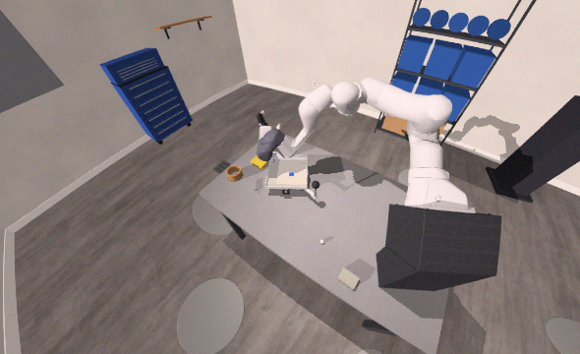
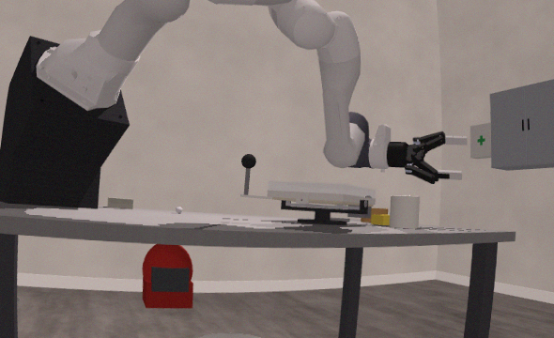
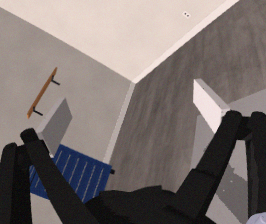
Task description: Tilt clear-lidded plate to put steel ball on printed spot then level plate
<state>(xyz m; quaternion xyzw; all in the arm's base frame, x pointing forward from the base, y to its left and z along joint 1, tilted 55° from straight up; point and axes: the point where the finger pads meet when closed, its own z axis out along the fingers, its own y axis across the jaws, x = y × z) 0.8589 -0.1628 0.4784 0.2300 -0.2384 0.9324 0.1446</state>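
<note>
The clear-lidded plate [image 1: 286, 187] [image 2: 319, 192] stands on a black pivot stand [image 2: 323, 215]. In the exterior view it looks slightly lower at its right end. A blue printed spot [image 1: 291, 174] shows on its pale floor. I cannot make out the steel ball in it for certain. An arm with a black knob [image 1: 316, 185] [image 2: 249, 161] sticks out from the plate's side. My gripper [image 2: 455, 158] [image 3: 130, 99] is open and empty, held sideways above and beyond the plate's far end from the knob, and clear of the plate.
A white cylinder [image 2: 405, 212], a yellow block [image 1: 259, 162] [image 2: 380, 220] and an orange ring [image 1: 234, 179] stand near the plate's end away from the knob. A small white ball [image 1: 321, 241] [image 2: 179, 209] and a beige block [image 1: 349, 278] [image 2: 120, 203] lie towards the robot's base.
</note>
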